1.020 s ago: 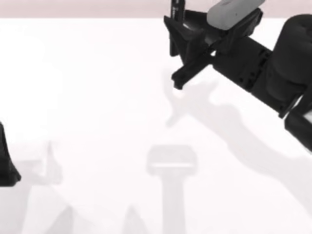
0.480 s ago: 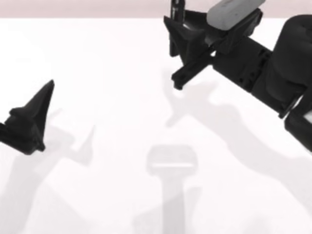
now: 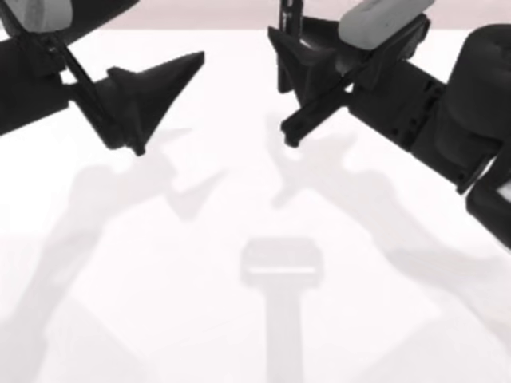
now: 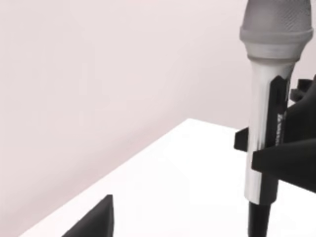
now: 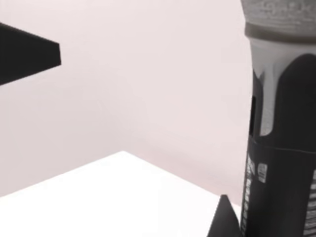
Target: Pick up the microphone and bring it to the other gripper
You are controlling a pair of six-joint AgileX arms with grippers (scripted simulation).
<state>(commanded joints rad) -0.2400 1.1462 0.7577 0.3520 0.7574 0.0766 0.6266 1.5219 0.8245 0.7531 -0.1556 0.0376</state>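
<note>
The right end effector hangs over the far edge of the surface, right of the middle, and it is clamped on the microphone, which stands upright in its grip. From above, only a short dark piece of the microphone pokes out at the far edge, just past the black claw. In the left wrist view the grey mesh head sits on top, a pale collar under it, and the slim handle runs down between the black fingers that pinch it from both sides; the foot of the handle hangs clear of the white surface. The right wrist view has the handle up close, dark with small pale lettering, the mesh head at its top. Over on the other side, the left end effector is up near the far left corner, its pointed black tips aimed towards the microphone and the right claw, with a clear gap between them. Its fingers look spread apart with nothing between them. Soft grey shadows of both arms fall across the white surface nearer the front.
</note>
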